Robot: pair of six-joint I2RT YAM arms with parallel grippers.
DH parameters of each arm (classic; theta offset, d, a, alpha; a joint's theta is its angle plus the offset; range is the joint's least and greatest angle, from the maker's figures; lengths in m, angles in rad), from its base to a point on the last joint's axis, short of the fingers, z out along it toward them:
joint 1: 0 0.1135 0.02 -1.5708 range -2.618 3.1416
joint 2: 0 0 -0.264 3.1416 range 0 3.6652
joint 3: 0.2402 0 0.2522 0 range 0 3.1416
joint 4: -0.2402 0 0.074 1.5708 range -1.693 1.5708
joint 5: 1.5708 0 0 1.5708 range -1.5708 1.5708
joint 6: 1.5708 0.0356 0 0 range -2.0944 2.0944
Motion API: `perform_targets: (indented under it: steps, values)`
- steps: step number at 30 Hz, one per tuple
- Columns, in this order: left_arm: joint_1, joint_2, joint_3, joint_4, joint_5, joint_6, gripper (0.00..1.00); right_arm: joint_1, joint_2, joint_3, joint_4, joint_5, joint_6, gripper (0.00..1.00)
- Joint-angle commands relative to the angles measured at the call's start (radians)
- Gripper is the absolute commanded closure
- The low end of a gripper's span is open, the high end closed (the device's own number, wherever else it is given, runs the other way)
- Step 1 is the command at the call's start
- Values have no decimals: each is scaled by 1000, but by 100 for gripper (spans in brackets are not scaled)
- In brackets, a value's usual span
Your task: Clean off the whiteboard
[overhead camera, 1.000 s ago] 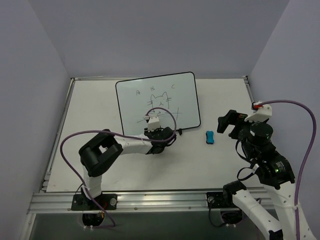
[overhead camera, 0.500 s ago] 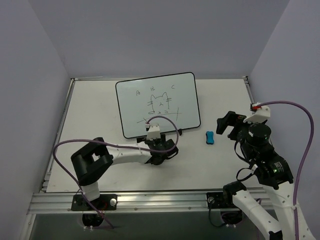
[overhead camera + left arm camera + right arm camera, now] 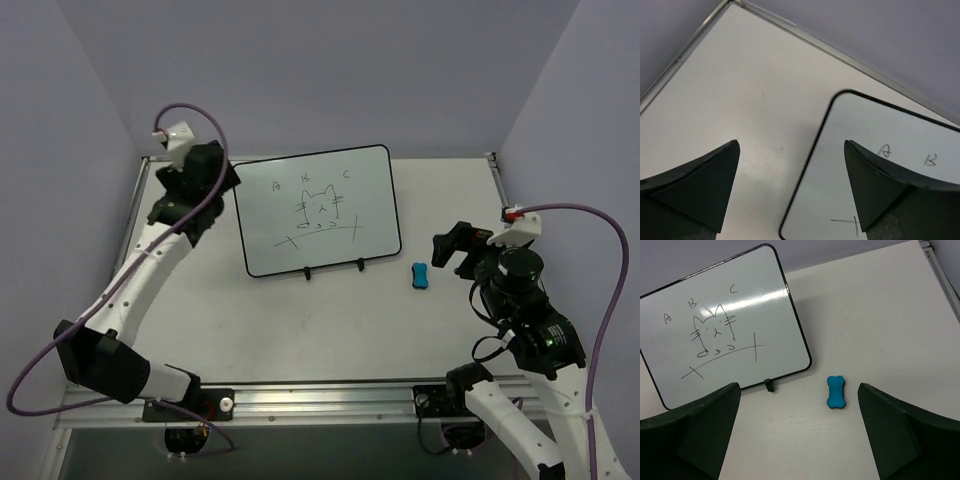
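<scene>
– Blue eraser (image 3: 421, 275), where's it at?
– Flat on the table (image 3: 300, 330), right of centre. Nothing touches it. It's near the board's (image 3: 316, 210) near-right corner, w/ a gap btwn them.
– R gripper (image 3: 452, 247)?
– Hangs just right of the eraser, not touching it. Jaws spread wide, nothing btwn them. Its wrist cam looks down on the eraser & the whole board.
– And the board itself?
– Mid-table, toward the far side. It's propped on two black feet (image 3: 307, 271) at its near edge, face toward the arms. Marks all over it: A, B, C along the far edge, a cat face (image 3: 715, 330) under them, and a long line crossed near each end.
– L gripper (image 3: 203, 185)?
– Farthest out, by the far-left corner of the table. It's up above the surface, just left of the board's far-left corner & apart from it. Jaws wide apart, empty. Its wrist cam shows that corner of the board w/ the A & B by the right-hand finger (image 3: 890, 195).
</scene>
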Motion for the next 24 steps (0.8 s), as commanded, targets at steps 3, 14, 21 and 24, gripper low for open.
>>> perform_targets:
  steps: [3, 14, 21, 24]
  values:
    - [380, 69, 104, 252, 710, 369, 6, 5, -10, -31, 38, -18, -6, 0]
    - [595, 592, 545, 79, 1626, 513, 6, 9, 10, -47, 33, -120, -38, 0]
    - [607, 718, 614, 105, 1891, 499, 6, 11, 28, -31, -4, -236, -67, 0]
    - [598, 747, 620, 85, 1867, 517, 6, 9, 31, -31, -4, -241, -69, 0]
